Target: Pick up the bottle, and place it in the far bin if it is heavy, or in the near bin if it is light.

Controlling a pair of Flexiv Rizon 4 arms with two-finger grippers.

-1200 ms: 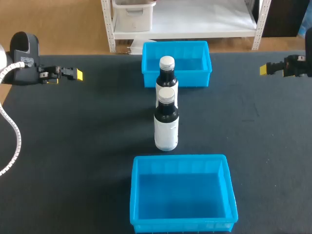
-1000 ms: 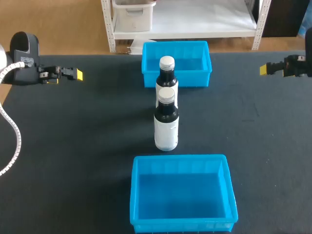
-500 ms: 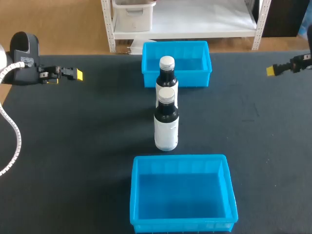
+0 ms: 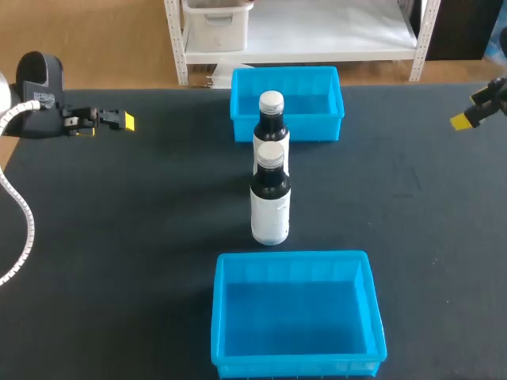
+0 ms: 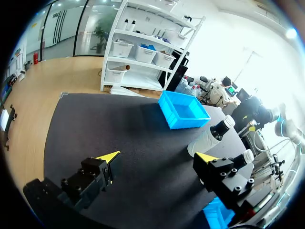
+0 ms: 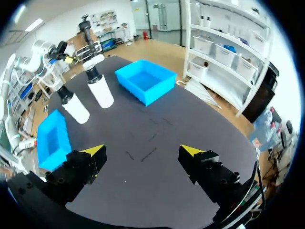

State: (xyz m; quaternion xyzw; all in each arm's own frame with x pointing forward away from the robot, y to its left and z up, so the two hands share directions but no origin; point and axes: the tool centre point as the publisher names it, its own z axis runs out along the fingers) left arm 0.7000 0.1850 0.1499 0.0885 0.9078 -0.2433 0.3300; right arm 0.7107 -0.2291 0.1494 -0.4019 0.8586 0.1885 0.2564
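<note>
The left hand point(image 5: 158, 156) hangs over the left side of the worktop point(image 4: 142, 222), fingers spread and empty, probably so that a bottle can fit between them. In the middle, two bottles stand upright in one line between the bins: the near bottle point(image 4: 270, 202) close to the near bin point(image 4: 293, 256), the far bottle point(image 4: 271, 119) before the far bin point(image 4: 245, 119). The right hand point(image 6: 143, 150) hovers at the right edge, also spread and empty.

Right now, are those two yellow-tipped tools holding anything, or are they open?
Left tool: open, holding nothing.
Right tool: open, holding nothing.
</note>
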